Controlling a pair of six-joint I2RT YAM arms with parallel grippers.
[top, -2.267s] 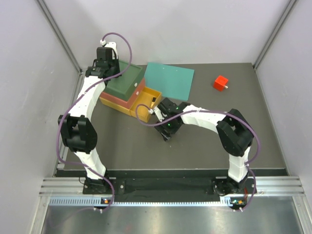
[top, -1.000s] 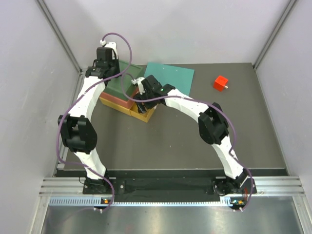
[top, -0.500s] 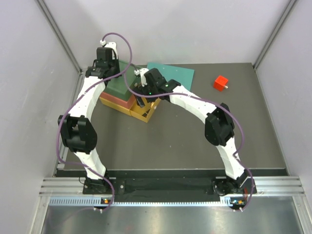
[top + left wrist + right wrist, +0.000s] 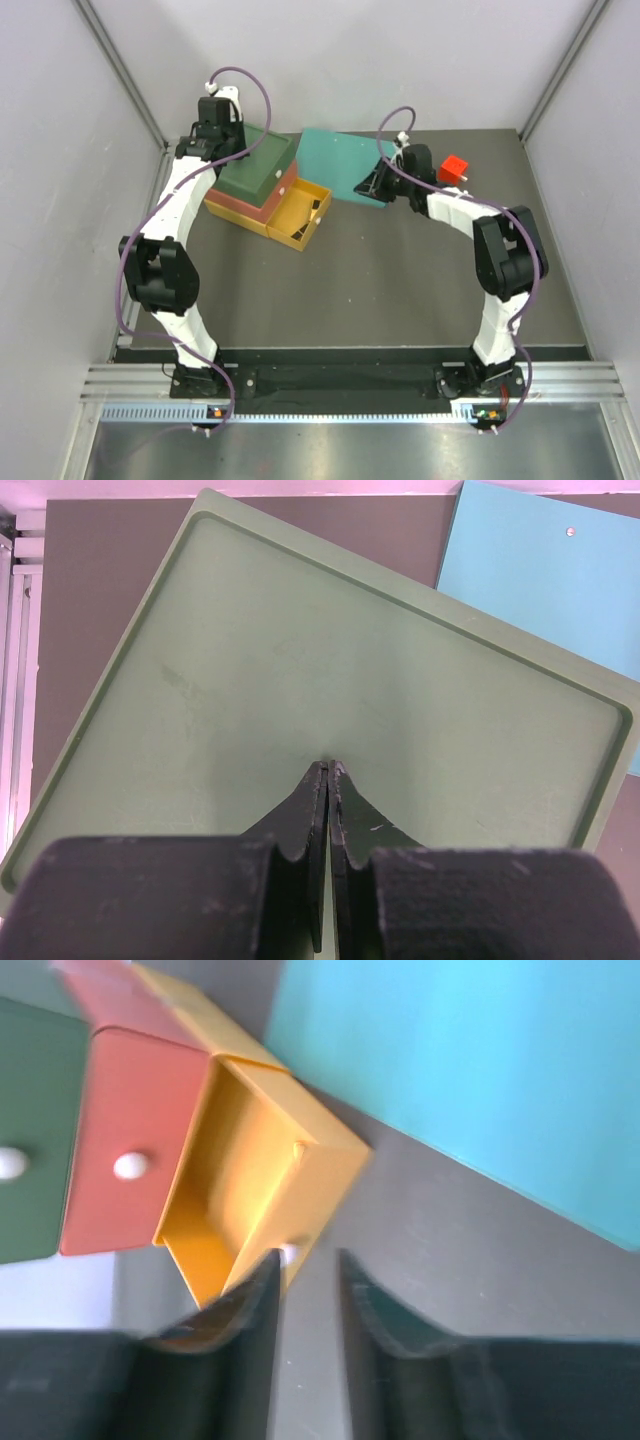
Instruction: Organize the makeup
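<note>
No makeup shows plainly in any view. A few dark specks lie in the open yellow drawer (image 4: 300,213), too small to name. What I see of the drawer's inside in the right wrist view (image 4: 240,1175) looks bare. My left gripper (image 4: 228,150) is shut and empty, and its tips (image 4: 329,765) rest at the green top (image 4: 350,670) of the drawer unit. My right gripper (image 4: 368,186) hovers at the near edge of the teal mat (image 4: 345,158). Its fingers stand narrowly apart with nothing between them (image 4: 308,1255), and they point toward the yellow drawer.
The drawer unit (image 4: 255,165) stands at the back left. Its green (image 4: 30,1130) and red (image 4: 120,1140) drawers are closed, each with a white knob. The teal mat (image 4: 480,1060) lies beside it and a red cube (image 4: 453,169) at the back right. Grey walls close in on both sides.
My right gripper went from the floor in front of the yellow drawer to above that drawer. It then swung right to the teal mat's near edge. The left arm stayed still.
</note>
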